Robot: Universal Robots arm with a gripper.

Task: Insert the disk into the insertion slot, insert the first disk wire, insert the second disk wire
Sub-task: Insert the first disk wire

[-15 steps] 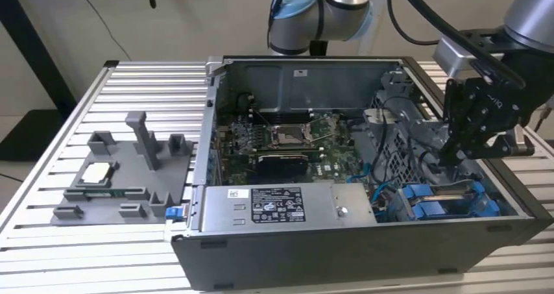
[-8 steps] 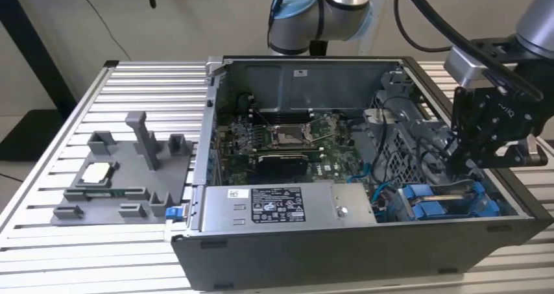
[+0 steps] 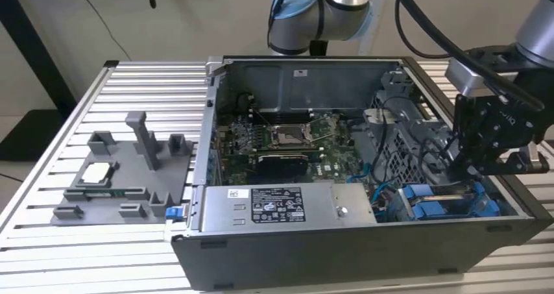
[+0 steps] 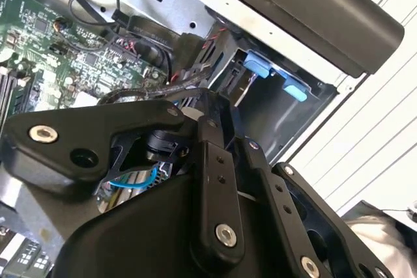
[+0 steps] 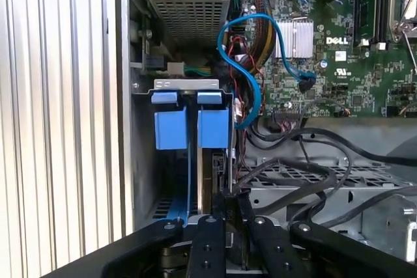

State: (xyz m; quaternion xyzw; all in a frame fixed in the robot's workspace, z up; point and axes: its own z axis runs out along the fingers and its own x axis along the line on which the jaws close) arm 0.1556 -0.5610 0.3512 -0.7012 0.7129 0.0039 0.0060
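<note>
Step in hand: insertion of a disk wire, judged unfinished.
State of the claw: closed, seemingly clamped on a disk wire.
Place of the disk: edge-on, seated inside the insertion slot.
Need: the wire's plug is to be lined up with the disk's connector.

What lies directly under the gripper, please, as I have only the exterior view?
Observer: In the first wrist view the gripper is lined up with the insertion slot, which holds two blue fittings side by side.
Operator: Is any cable nearby?
Observer: A blue cable loops close beside those fittings, on the motherboard side.
Operator: Is anything in the slot?
Observer: A thin edge-on slab runs between the fittings and the gripper; I cannot tell what it is.
</note>
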